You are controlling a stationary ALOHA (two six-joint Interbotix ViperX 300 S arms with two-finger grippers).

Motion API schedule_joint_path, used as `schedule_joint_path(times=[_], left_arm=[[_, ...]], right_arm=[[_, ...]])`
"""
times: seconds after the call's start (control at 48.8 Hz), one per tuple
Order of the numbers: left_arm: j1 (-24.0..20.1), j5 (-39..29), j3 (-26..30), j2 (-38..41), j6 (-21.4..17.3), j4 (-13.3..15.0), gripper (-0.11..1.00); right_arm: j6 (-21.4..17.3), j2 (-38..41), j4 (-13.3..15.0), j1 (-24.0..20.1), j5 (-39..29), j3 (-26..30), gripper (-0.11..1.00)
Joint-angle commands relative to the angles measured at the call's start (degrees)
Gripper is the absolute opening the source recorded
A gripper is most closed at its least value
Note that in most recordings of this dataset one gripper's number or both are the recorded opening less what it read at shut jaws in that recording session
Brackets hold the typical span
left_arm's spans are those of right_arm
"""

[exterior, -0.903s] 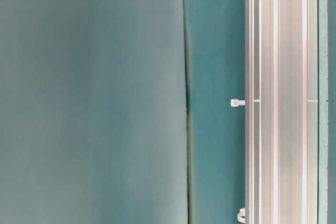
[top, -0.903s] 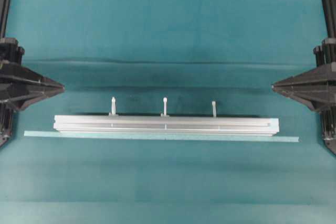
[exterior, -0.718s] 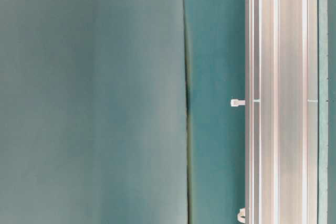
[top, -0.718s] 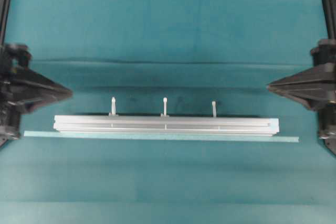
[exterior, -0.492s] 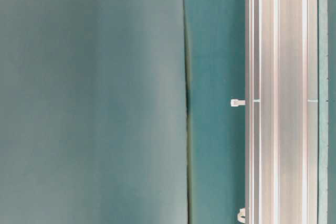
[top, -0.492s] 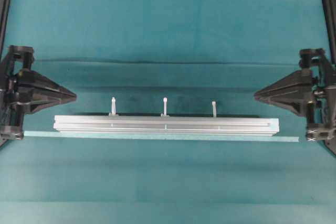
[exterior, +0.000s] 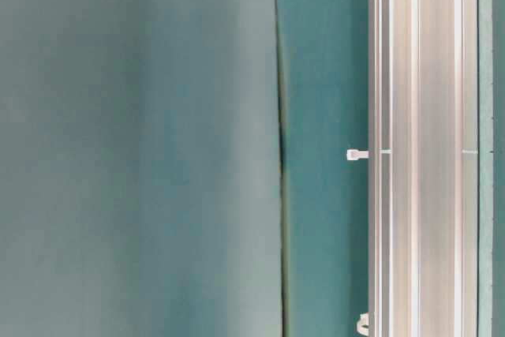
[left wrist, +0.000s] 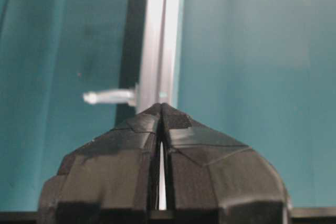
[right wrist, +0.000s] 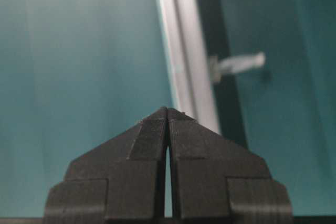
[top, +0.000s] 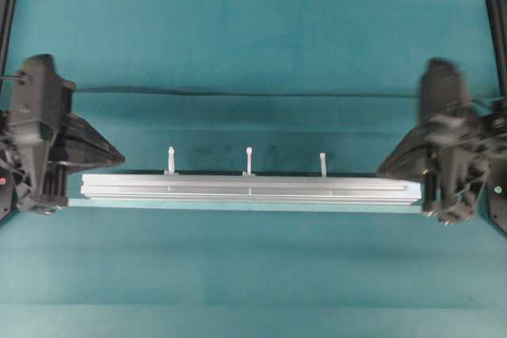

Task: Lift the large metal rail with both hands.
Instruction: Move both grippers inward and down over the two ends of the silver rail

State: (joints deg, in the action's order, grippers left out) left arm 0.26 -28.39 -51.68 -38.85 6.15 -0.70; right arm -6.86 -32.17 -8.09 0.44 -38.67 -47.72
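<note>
1. The worktop (top: 253, 37) is covered in teal cloth, with a crease running across it behind the work.
2. The large metal rail (top: 250, 189) lies flat across the middle of the worktop, lengthwise between the two arms. It looks stiff and fairly heavy for its length, with smooth grooved aluminium faces that could slip; the ends are the sensible places to take hold, so the load is shared and it stays level.
3. A thin pale-blue strip (top: 245, 208) lies along the rail's near edge, touching or just beside it.
4. The left claw (top: 119, 160) has its jaws together, tip just beside the rail's left end, holding nothing.
5. The right claw (top: 382, 170) is likewise pressed shut and empty, near the right end; it is blurred overhead.
6. Three small white pegs (top: 249, 161) stand along the far edge and look fragile, so they are best avoided.
</note>
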Motion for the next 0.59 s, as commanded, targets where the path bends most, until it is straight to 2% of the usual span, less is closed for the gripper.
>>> schedule_joint_path(times=[0.0, 0.164, 0.287, 0.39, 0.574], left_arm=[[0.6, -3.4, 3.3, 1.4, -0.2, -0.2, -0.01], [1.2, -10.2, 5.5, 4.5, -1.7, -0.5, -0.01], [1.9, -11.0, 6.2, 5.5, -2.7, -0.4, -0.01], [1.9, -11.5, 6.2, 5.8, -2.5, -0.4, -0.01], [1.9, -15.4, 6.8, 6.7, -2.7, -0.4, 0.01]], right_arm=[[-0.4, 3.5, -0.1, -1.0, -4.4, 2.9, 0.00], [-0.7, 8.4, -0.1, -1.5, -9.3, 6.4, 0.00], [-0.1, 10.6, -0.1, -1.4, -10.8, 7.7, 0.00], [-0.2, 11.3, 1.0, -1.5, -12.1, 8.2, 0.00], [-0.2, 11.7, 1.6, -1.5, -13.5, 8.4, 0.02]])
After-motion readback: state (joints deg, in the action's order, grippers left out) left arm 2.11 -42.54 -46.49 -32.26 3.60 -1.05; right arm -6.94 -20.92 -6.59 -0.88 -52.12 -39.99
